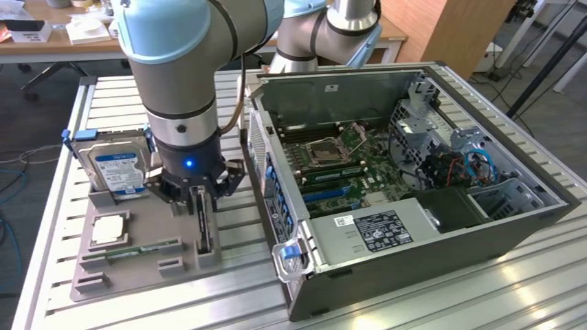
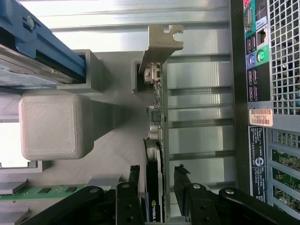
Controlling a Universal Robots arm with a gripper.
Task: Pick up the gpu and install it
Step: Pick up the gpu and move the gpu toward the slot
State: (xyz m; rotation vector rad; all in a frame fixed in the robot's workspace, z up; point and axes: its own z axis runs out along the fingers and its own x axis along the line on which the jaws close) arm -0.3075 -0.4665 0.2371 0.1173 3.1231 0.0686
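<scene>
The gpu [image 1: 203, 230] is hidden along its upper edge by the gripper [image 1: 202, 198], and the arm [image 1: 183, 75] is cut off at the frame's top. In the wrist view the hard drive [image 2: 33, 56] is cropped; the print on the power supply label [image 1: 383, 230] cannot be read

An open dark computer case [image 1: 440, 267] lay on its side on the slatted metal desk [image 1: 513, 302], its motherboard [image 1: 339, 165] and grey power supply [image 1: 376, 230] exposed, while beside it a grey holder tray [image 1: 137, 275] carried an upright blue-labelled hard drive [image 1: 119, 172], a processor chip [image 1: 108, 229] and a green memory stick [image 1: 137, 251].
</scene>
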